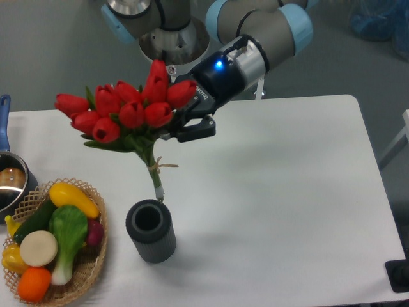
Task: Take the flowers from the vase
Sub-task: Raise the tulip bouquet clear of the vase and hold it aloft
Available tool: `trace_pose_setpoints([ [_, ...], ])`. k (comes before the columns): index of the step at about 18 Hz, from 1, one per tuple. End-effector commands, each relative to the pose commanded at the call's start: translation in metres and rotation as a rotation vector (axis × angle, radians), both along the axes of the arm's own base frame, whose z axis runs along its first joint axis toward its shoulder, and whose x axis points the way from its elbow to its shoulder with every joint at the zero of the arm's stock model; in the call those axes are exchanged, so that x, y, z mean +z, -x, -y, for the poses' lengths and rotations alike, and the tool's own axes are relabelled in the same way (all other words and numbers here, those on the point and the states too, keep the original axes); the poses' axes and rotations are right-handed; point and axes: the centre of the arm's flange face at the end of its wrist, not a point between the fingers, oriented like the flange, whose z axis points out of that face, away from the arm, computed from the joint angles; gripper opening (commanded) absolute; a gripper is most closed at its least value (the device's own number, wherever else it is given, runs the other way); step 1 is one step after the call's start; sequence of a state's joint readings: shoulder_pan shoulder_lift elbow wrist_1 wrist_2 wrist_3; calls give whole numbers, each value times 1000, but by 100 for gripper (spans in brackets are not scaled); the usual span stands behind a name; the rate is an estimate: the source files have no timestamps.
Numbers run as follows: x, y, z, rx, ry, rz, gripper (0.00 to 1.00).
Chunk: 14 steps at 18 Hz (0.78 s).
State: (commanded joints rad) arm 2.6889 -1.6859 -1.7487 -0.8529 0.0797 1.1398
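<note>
Flowers (131, 115) clamped in tool (177, 130), stems hanging just above vase (151, 229), apart from it

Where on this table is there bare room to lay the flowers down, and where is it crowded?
Free: the table right of the vase, out to its right and front edges. Also a strip between the gripper and the vase. Crowded: the left side, with the basket and pot. The flowers hang above the vase.
</note>
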Motion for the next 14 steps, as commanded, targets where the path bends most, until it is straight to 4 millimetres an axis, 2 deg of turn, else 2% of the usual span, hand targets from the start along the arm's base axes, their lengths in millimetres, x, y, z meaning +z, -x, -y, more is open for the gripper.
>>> trace_pose_setpoints([
  [4,-1,29,24,68,11,20,33],
  [8,-1,46,38,104,2,-9,33],
  [14,-14,60,48,129,-5,-43,32],
])
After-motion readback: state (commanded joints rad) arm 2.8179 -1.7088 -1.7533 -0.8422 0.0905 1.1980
